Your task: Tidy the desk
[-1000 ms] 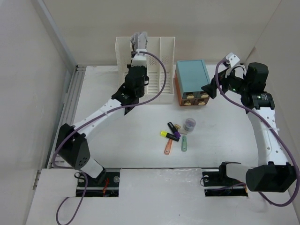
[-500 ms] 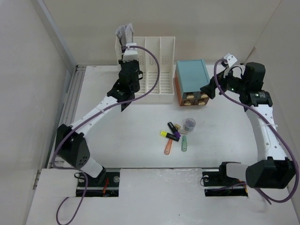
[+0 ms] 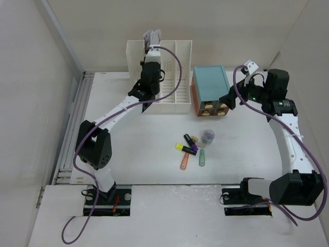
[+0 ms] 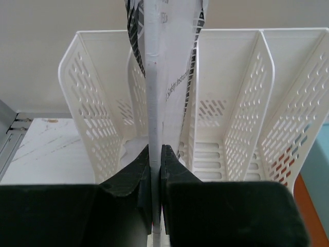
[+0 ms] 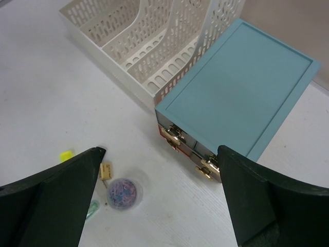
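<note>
White matte desk (image 3: pixel 128 154) filled the overhead view, its front edge with two rectangular cut-outs (image 3: pixel 108 200) nearest the camera. A ridged metal rail (image 3: pixel 72 128) ran front to back along its left side; the top looked wider than deep, so its long axis lay left to right. At the back stood a white slotted file rack (image 3: pixel 172 77) with a teal-topped drawer box (image 3: pixel 211 85) just beside it. Highlighters (image 3: pixel 186 148) and a small round pot (image 3: pixel 208 136) lay near the middle. The left gripper (image 3: pixel 152 43) reached over the rack, holding a folded leaflet (image 3: pixel 151 37). The right gripper (image 3: pixel 231 95) hovered by the drawer box.

From the left wrist, the left gripper (image 4: pixel 156 159) was clamped on the leaflet (image 4: pixel 164 77), which stood upright and edge-on before the rack (image 4: pixel 241 103); which slot it lined up with could not be told. A patch of desk (image 4: pixel 46 154) showed at the lower left.

From the right wrist, the right gripper (image 5: pixel 160 150) had its jaws spread wide and held nothing, above the desk (image 5: pixel 51 92), the drawer box (image 5: pixel 236 87) and the pot (image 5: pixel 122 191).
</note>
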Controlling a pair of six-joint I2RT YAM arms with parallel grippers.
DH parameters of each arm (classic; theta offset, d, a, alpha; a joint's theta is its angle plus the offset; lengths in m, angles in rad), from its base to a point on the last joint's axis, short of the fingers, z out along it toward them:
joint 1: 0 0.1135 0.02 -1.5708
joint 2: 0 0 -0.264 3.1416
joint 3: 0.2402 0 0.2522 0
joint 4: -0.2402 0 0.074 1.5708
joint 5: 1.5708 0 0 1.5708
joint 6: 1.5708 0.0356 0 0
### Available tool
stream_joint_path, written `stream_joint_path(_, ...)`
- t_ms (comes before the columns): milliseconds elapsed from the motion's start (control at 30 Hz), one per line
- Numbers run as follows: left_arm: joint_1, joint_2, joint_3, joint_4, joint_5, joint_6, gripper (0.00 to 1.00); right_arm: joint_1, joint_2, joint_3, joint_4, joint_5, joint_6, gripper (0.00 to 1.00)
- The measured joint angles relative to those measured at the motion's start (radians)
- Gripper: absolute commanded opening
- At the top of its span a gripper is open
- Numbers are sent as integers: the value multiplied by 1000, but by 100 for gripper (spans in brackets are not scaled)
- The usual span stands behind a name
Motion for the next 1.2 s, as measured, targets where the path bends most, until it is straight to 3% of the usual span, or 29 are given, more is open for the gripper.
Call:
stream_joint_path(200, 44, 24, -31, 126, 12, -6, 0, 0, 5, 0, 0, 0, -1, 100)
stream_joint_path(467, 73, 84, -272, 460, 77, -43, 0, 0, 24, 0, 0, -1, -11, 100)
stream_joint_path(933, 78, 153, -488, 895, 150, -41, 0, 0, 55, -3, -5, -14, -32, 100)
stream_joint_path(1200, 66, 155, -520, 961, 150, 18, 0, 0, 87, -3, -23, -33, -47, 100)
